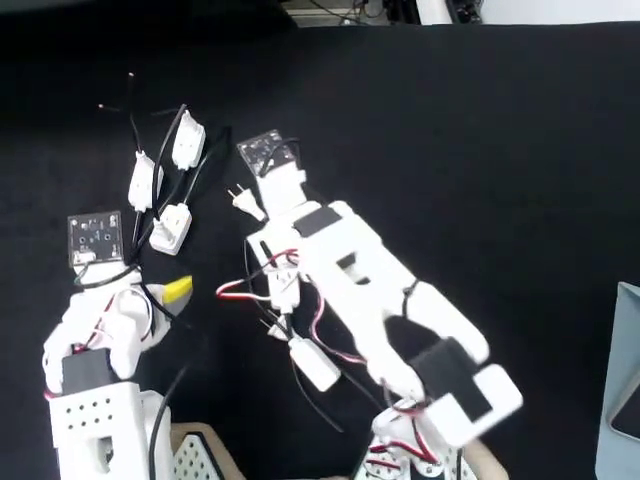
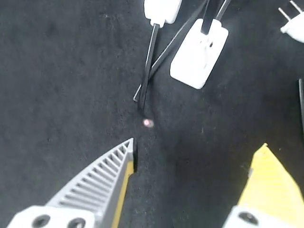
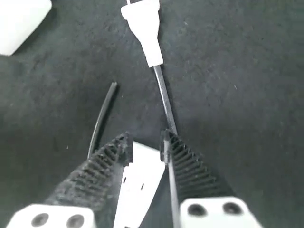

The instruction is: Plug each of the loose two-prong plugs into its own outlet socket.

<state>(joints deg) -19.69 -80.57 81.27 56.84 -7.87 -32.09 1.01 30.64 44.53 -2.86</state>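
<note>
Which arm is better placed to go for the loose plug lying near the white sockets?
Right. The right gripper sits directly behind the plug, in line with its cord. The left gripper is open but faces a socket, with the plug off to one side.

Black cloth-covered table point(image 1: 480, 150). Just ahead of left gripper point(image 2: 197, 145): white outlet socket point(image 2: 195, 52) flat on the cloth, black cords point(image 2: 148, 61) crossing beside it. Second socket point(image 2: 161, 9) farther out. Ahead of right gripper point(image 3: 145, 137): two-prong plug point(image 3: 145, 28), prongs pointing away, cord point(image 3: 164, 102) trailing back toward the gripper. Loose cord end point(image 3: 102, 116) alongside.
</note>
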